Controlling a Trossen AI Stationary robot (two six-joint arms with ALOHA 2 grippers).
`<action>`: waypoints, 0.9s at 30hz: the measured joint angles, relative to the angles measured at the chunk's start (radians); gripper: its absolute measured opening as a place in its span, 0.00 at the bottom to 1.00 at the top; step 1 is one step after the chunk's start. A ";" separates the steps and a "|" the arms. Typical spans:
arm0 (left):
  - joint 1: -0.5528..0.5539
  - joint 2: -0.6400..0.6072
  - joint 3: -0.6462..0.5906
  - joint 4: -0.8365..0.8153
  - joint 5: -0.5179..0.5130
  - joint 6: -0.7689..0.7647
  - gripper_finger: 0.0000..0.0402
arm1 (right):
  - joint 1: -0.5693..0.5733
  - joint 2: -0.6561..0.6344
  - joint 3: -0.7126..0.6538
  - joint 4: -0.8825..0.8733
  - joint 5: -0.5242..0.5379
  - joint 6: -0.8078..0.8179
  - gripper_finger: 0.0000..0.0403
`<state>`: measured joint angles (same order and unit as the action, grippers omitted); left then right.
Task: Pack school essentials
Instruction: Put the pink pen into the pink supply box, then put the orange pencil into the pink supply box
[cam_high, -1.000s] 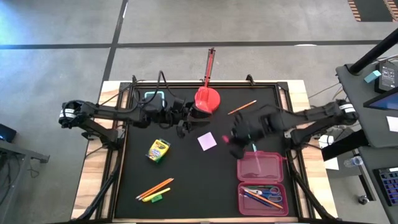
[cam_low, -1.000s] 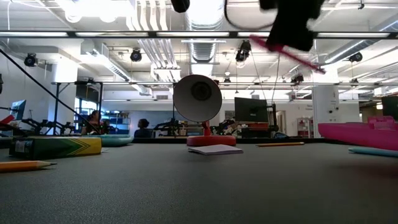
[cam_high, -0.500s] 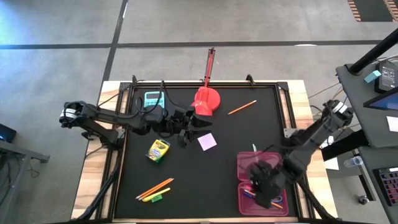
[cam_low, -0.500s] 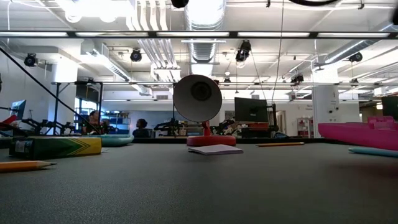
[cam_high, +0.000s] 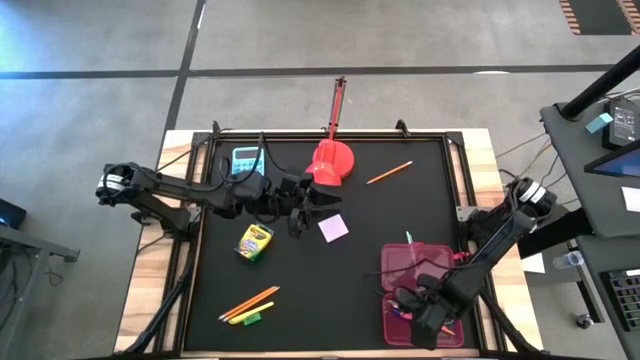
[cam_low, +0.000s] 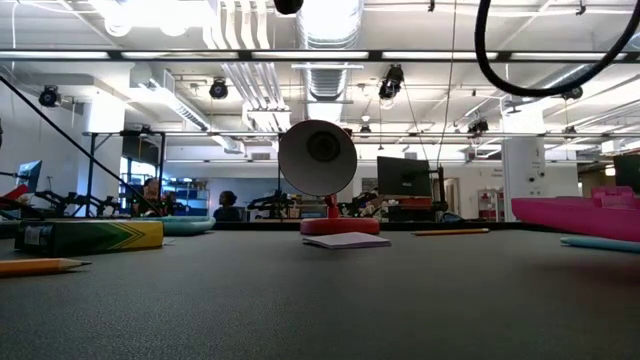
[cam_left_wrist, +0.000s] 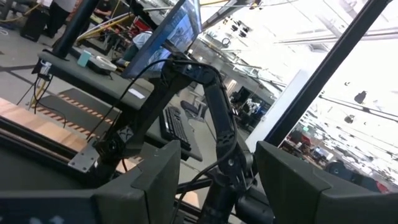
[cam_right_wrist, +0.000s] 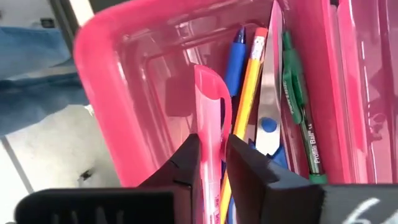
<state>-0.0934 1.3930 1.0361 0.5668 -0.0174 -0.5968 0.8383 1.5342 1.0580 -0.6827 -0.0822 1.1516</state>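
On the black table mat (cam_high: 300, 270), the right gripper (cam_right_wrist: 214, 165) pinches a pink pen (cam_right_wrist: 210, 118) inside the pink case (cam_high: 392, 262) at five o'clock. The left gripper (cam_high: 300, 208), spread open, hovers near centre beside the pale pink note pad (cam_high: 333, 227); the crayon box (cam_high: 254, 241) lies toward nine o'clock. Grey concrete floor (cam_high: 100, 40) surrounds the table.

The whole tabletop (cam_high: 320, 240) is viewed from directly overhead. The low camera is set at tabletop level, facing level across it toward the red lamp (cam_low: 318, 160) and the room behind. The right wrist camera is held close above the pink case (cam_right_wrist: 124, 93). The left wrist camera is aimed sideways, across the tabletop, toward the workstation on the right. The lamp is shared by the overhead and low views.
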 joint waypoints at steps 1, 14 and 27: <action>0.000 0.000 -0.001 0.000 0.000 0.000 0.48 | 0.000 0.003 0.000 0.000 0.000 0.001 0.17; -0.001 0.001 -0.009 0.000 0.000 -0.001 0.48 | -0.001 -0.067 0.029 -0.072 0.007 0.052 0.43; -0.001 0.001 -0.008 -0.001 0.011 0.063 0.48 | -0.302 -0.268 0.157 -0.542 0.423 -0.012 0.44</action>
<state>-0.0944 1.3937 1.0283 0.5659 -0.0059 -0.5341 0.5362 1.2657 1.2146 -1.2249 0.3411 1.1398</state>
